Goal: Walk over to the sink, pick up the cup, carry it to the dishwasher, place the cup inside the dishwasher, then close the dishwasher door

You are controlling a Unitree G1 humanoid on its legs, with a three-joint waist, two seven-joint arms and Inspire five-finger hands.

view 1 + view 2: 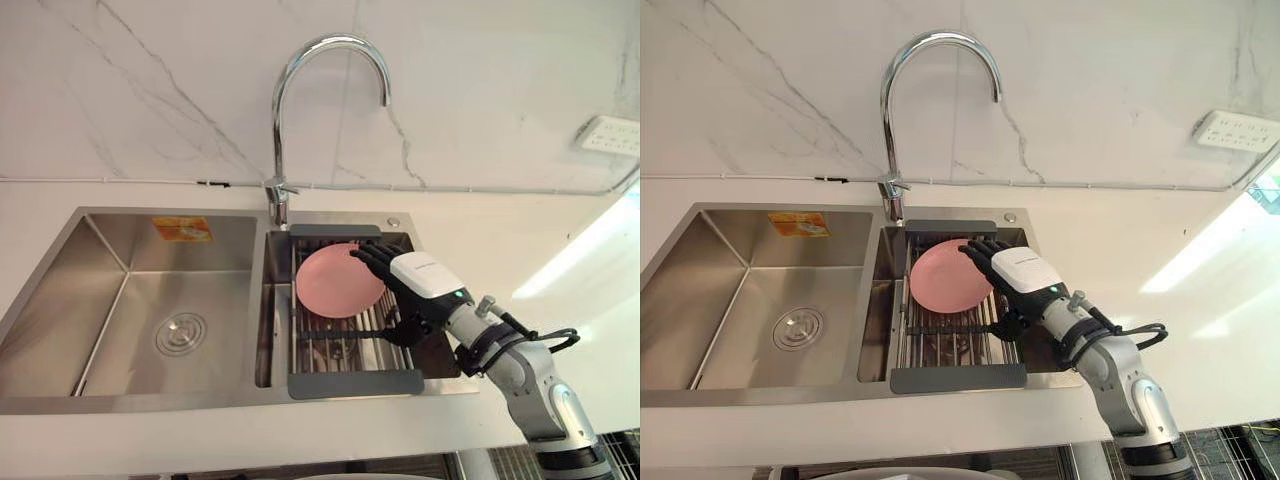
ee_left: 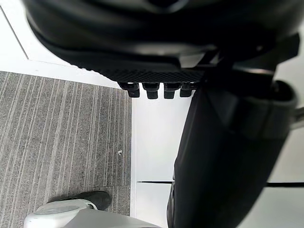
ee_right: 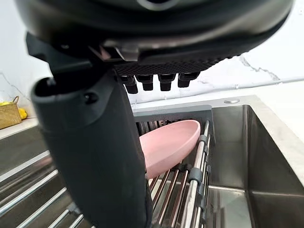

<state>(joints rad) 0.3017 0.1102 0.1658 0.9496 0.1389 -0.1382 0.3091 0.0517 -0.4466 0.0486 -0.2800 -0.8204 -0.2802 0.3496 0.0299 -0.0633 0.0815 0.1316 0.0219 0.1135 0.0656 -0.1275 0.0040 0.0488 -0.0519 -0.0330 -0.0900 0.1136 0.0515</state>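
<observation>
Right hand (image 1: 423, 279) of a humanoid robot, lower right of the head views, reaches over a double stainless sink (image 1: 120, 262), its fingers straight and held well apart from the thumb, grasping nothing. Beneath the fingers, right of centre, a shallow pink dish (image 1: 335, 282) leans tilted on the rods of a drying rack (image 1: 350, 383) laid across the right basin, below the curved chrome faucet (image 1: 277, 150). No cup is visible; the dish is the sole piece of tableware on the rack. It appears stiff, light and smooth-glazed, likely slick if wet and liable to chip against steel, so the raised near rim looks the safest hold, thumb under one face and fingers over the other. Left hand (image 2: 156, 57) hangs over grey carpet (image 2: 61, 142), fingers straight, empty.
</observation>
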